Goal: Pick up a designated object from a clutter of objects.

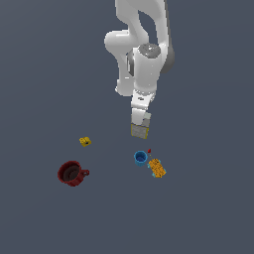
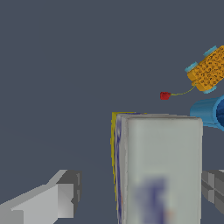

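Observation:
The designated box (image 1: 139, 131) stands upright on the dark floor. In the wrist view it (image 2: 159, 166) shows a grey-white face with a blurred blue mark and a yellow edge. My gripper (image 1: 140, 123) is right over it, open, with the box between the fingers (image 2: 141, 188). One finger (image 2: 61, 197) stands clearly apart from the box. The other finger (image 2: 214, 186) is at or very near the box's side. The clutter lies around it: a blue cup (image 1: 141, 158), an orange speckled toy (image 1: 157, 168), a dark red mug (image 1: 72, 173) and a tiny yellow piece (image 1: 85, 141).
The blue cup (image 2: 212, 111) and orange toy (image 2: 209, 70) lie close to the box, with a tiny red marker (image 2: 165, 95) on a thin line between them. The mug and yellow piece sit further off toward the exterior view's left.

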{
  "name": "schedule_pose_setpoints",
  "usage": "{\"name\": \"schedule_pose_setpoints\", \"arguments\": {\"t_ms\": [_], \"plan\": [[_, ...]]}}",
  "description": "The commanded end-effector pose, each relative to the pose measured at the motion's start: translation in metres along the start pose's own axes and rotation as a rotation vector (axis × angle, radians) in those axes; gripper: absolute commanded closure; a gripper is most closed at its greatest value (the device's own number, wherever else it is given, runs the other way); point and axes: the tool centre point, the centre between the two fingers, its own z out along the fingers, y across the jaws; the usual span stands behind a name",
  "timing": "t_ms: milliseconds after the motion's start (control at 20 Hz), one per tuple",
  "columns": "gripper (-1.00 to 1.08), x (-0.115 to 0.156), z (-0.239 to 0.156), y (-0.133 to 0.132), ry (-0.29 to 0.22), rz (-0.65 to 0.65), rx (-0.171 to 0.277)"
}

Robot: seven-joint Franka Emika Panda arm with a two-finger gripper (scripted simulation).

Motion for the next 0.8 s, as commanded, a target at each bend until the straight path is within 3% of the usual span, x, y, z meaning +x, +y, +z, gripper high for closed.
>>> {"name": "schedule_pose_setpoints", "arguments": {"t_ms": [0,200,250,750], "plan": [[-0.92,0.0,0.0067,0.0002,0.0,0.0,-0.001],[-0.92,0.0001,0.0104,0.0002,0.0,-0.001,-0.001],[1.08,0.0001,0.0104,0.0002,0.0,-0.001,-0.001],[1.08,0.0002,0.0098,0.0005,0.001,-0.001,-0.002]]}}
